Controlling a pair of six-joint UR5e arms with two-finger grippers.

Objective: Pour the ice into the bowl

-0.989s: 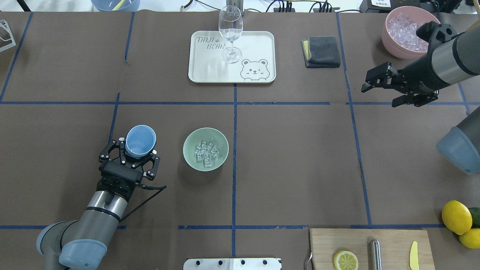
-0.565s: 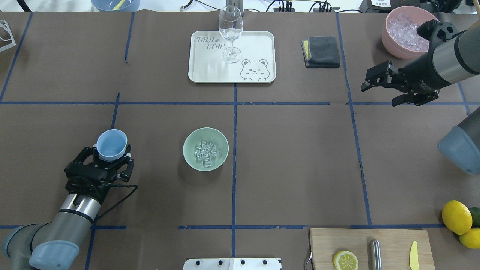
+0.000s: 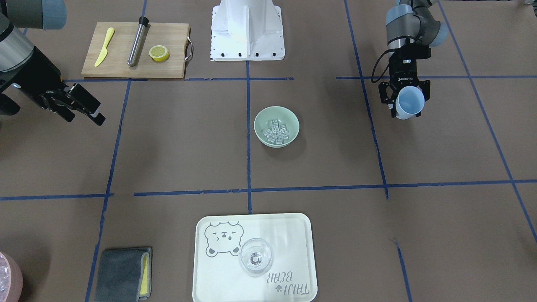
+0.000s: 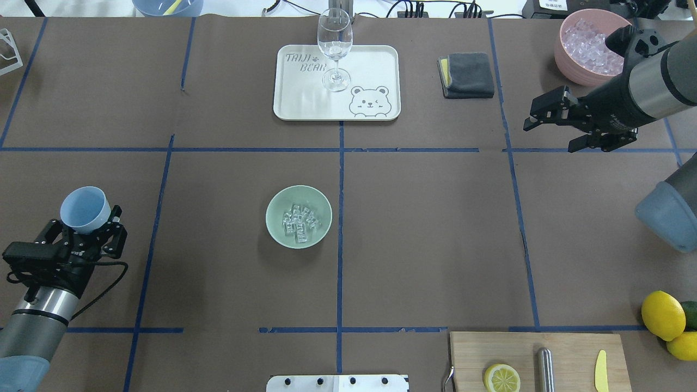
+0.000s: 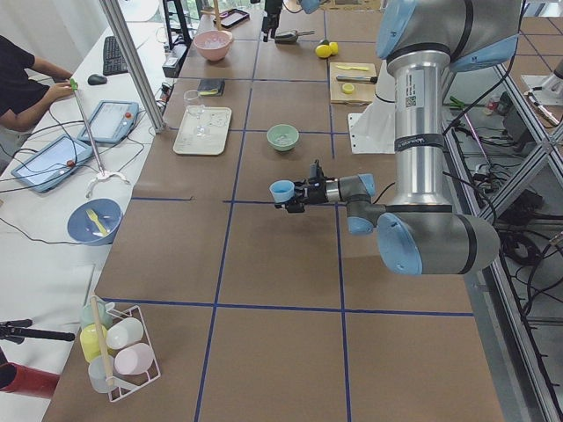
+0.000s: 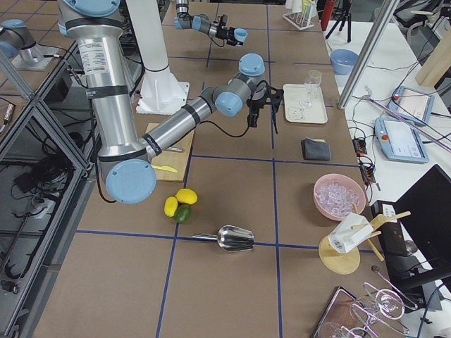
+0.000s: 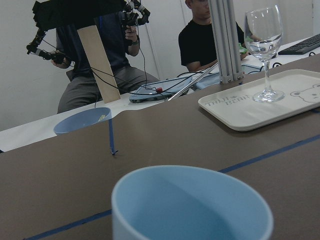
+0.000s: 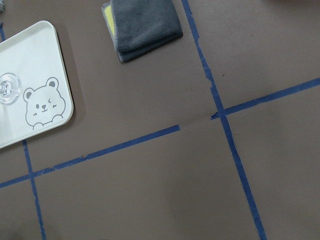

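A robot lab: tape-gridded table (image 4: 425, 228); operator (image 5: 22, 79) beside tablets (image 5: 110, 121); aluminium post (image 5: 134, 61).

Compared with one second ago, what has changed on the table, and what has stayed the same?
The left gripper, jaws shut on the light blue cup, carried it away from the bowl, toward the robot's left. Nothing was grasped or released. The right gripper, jaws open, barely shifted. The bowl, the ice in it, the tray and the glass stayed put.
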